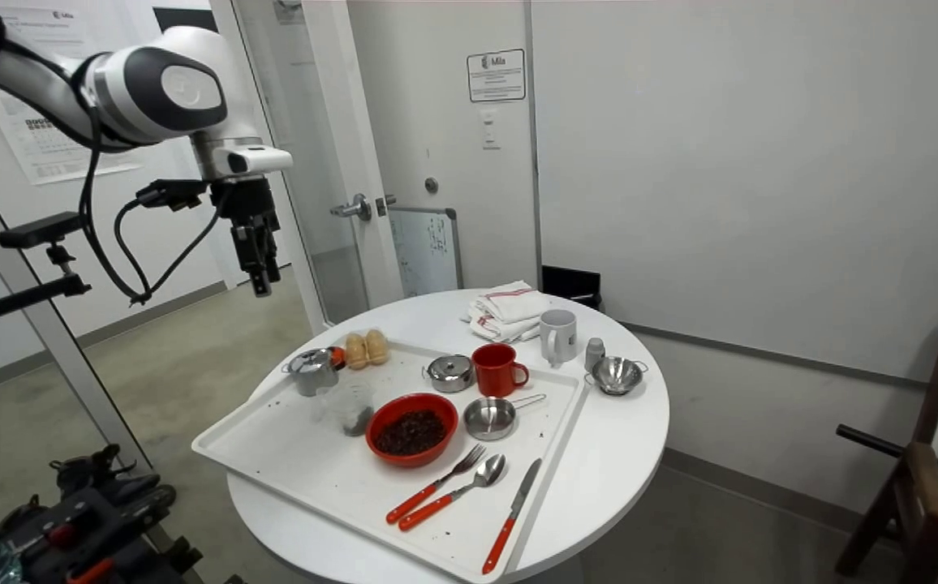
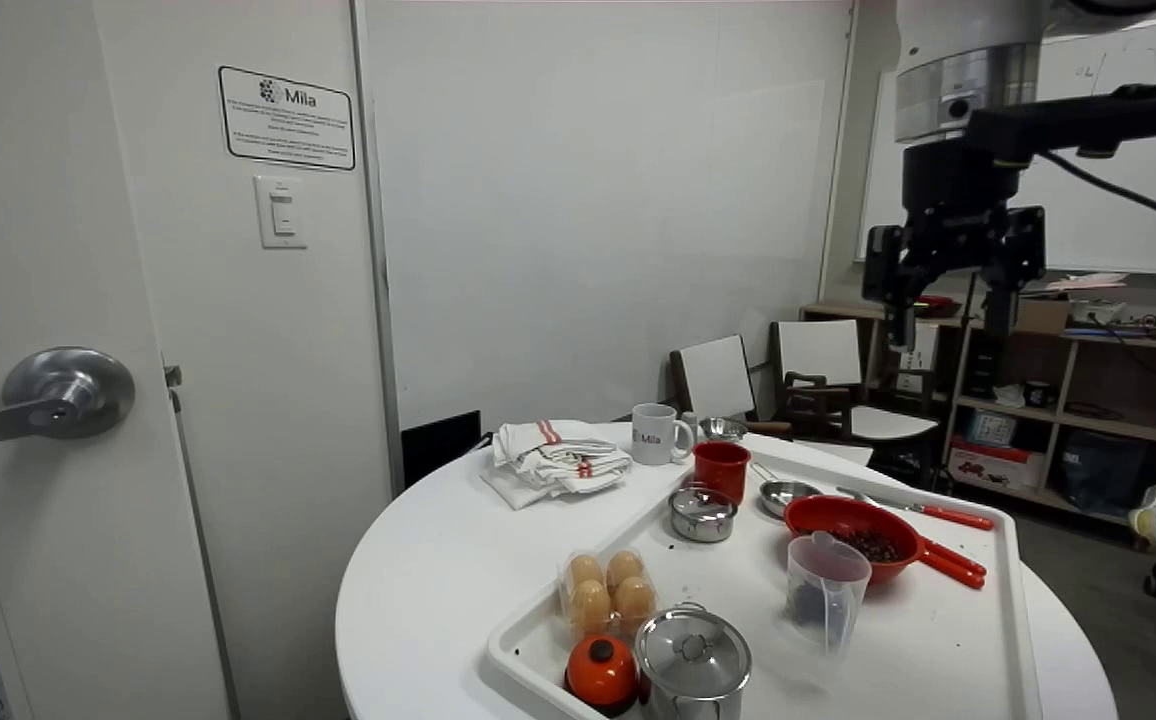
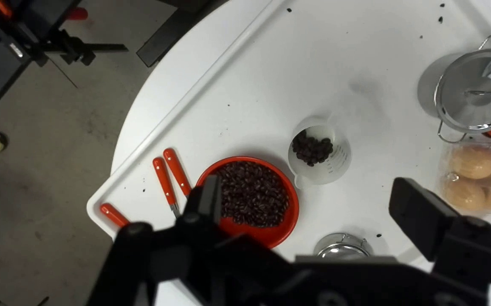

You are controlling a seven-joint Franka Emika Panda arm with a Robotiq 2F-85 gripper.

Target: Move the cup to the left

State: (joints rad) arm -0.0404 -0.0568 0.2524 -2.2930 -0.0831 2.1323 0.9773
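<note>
Several cups stand upright. A clear plastic measuring cup (image 1: 350, 408) with some dark beans in it stands on the white tray (image 1: 290, 458) beside the red bowl; it also shows in an exterior view (image 2: 826, 595) and in the wrist view (image 3: 320, 155). A red mug (image 1: 496, 375) stands on the tray's far part, also seen in an exterior view (image 2: 721, 473). A light mug (image 1: 558, 334) stands beyond it on the table (image 2: 438, 570). My gripper (image 1: 264, 284) is open and empty, high above the tray, as the wrist view (image 3: 307, 202) and an exterior view (image 2: 950, 328) show.
A red bowl (image 1: 412, 430) of dark beans, a lidded pot (image 2: 693, 665), an egg pack (image 2: 608, 590), a small steel pot (image 1: 450, 373), a steel measuring pan (image 1: 491, 418) and cutlery (image 1: 453, 491) are on the tray. Folded towels (image 1: 508, 311) and a small colander (image 1: 617, 375) lie beyond.
</note>
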